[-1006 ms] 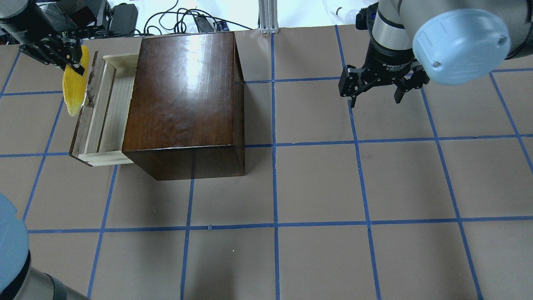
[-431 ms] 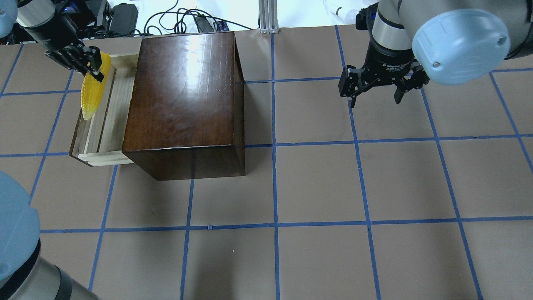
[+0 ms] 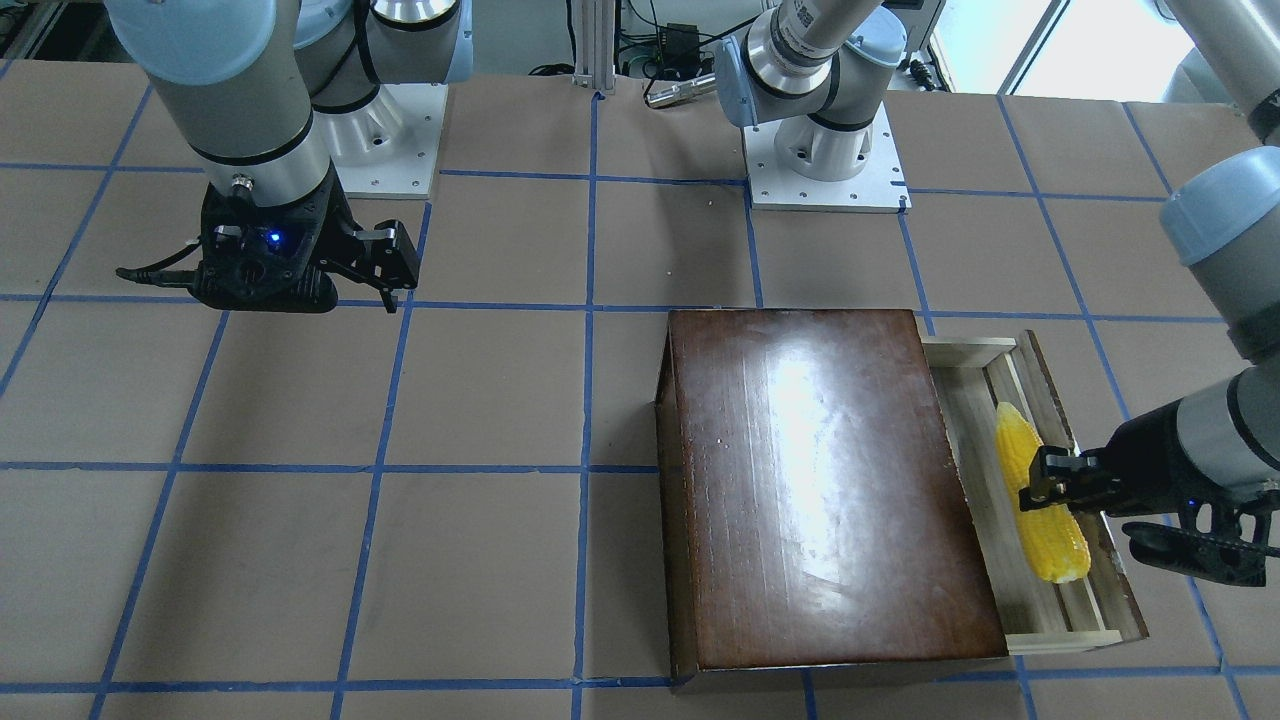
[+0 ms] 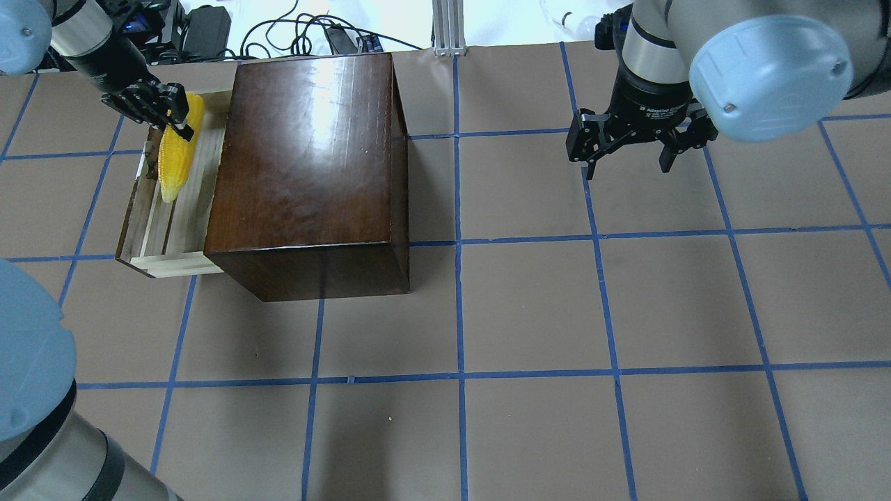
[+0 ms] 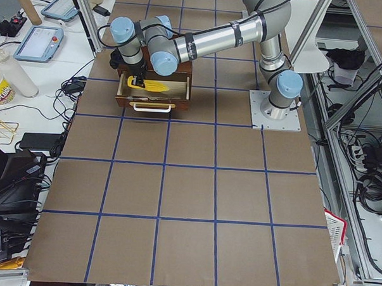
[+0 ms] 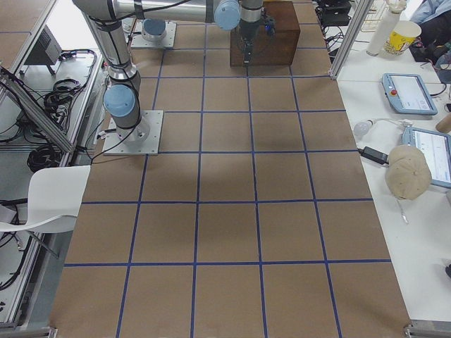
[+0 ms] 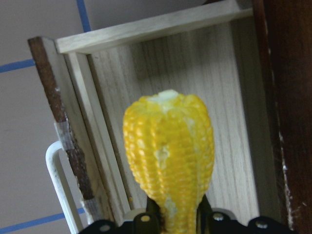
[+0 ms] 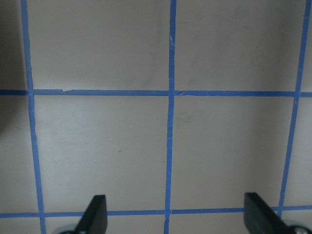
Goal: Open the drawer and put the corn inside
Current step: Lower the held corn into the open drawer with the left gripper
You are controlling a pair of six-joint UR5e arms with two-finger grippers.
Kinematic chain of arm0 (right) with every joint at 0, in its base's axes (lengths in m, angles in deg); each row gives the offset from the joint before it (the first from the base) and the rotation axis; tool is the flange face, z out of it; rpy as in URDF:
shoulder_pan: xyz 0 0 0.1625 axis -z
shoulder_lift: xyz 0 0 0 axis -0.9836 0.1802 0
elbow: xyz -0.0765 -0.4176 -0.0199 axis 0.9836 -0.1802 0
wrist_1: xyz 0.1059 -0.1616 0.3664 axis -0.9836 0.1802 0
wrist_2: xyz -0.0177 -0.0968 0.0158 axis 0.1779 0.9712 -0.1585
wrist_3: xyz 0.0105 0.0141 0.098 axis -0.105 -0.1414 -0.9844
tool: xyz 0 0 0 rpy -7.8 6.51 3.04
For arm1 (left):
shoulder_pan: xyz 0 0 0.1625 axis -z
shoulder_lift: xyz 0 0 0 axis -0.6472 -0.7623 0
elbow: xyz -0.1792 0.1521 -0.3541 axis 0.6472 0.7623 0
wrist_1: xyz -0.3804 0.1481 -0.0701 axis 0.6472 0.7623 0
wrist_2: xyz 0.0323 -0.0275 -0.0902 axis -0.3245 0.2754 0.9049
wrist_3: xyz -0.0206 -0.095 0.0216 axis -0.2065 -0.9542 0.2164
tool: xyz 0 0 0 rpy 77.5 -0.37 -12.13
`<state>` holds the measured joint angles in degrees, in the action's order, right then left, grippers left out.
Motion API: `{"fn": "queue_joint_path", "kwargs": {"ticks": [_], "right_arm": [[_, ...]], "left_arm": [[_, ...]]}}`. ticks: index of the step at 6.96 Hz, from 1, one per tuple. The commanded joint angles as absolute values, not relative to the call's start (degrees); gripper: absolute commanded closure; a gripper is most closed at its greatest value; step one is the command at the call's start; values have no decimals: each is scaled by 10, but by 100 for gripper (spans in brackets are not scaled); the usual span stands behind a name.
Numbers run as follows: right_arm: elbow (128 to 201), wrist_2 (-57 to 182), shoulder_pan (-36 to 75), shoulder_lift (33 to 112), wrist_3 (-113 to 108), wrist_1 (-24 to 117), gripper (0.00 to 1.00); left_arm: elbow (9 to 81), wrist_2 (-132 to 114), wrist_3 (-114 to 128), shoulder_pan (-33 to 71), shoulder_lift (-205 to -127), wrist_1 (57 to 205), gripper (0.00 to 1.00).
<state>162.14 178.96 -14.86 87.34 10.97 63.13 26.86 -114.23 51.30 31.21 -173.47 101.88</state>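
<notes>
Nearest the robot, the brown surface [image 4: 529, 313] showed its grid of blue tape lines. Beyond that stood the glossy dark-brown box [image 4: 306, 160], left of the middle. The drawer [image 4: 174, 264] stood pulled out from the box's left side, its pale wooden floor open to view. Its chipped dark front panel was at the far left, and a white handle [image 7: 56, 185] was fixed to the outside of that panel.

The corn [image 4: 175, 156] lay lengthwise over the open drawer, inside its walls and closer to the front panel than to the box. Its pointed tip aimed toward the near end and its thick end toward the far end. It could not be told whether the cob touched the drawer floor or hung just above it.

The left arm [image 4: 90, 42] came in from the far left, and its jaws were closed narrowly on the corn, gripping it from both sides. In the left wrist view the cob stood up between the two dark fingers, with the drawer floor behind it.

Well apart, on the far right, the right arm [image 4: 654, 62] held its jaws above bare surface. They were spread wide with nothing between them; the two fingertips [image 8: 95, 214] sat near opposite edges of the right wrist view.

Past the far edge of the surface lay black cables [image 4: 306, 31].
</notes>
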Motion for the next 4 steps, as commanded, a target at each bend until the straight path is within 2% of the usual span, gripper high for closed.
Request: {"fn": "queue_joint_path", "kwargs": {"ticks": [1,3,4], "right_arm": [[1621,1790,-149,873,110,631,0],[1621,1790,-149,874,110,631,0],[1621,1790,-149,873,110,631,0]], "left_arm": [[270,-1140,511,312,-1746,1020,86],[291,-1120,510,313,-1750,1018,79],[295,-1119,509,313,-1752,1018,72]]}}
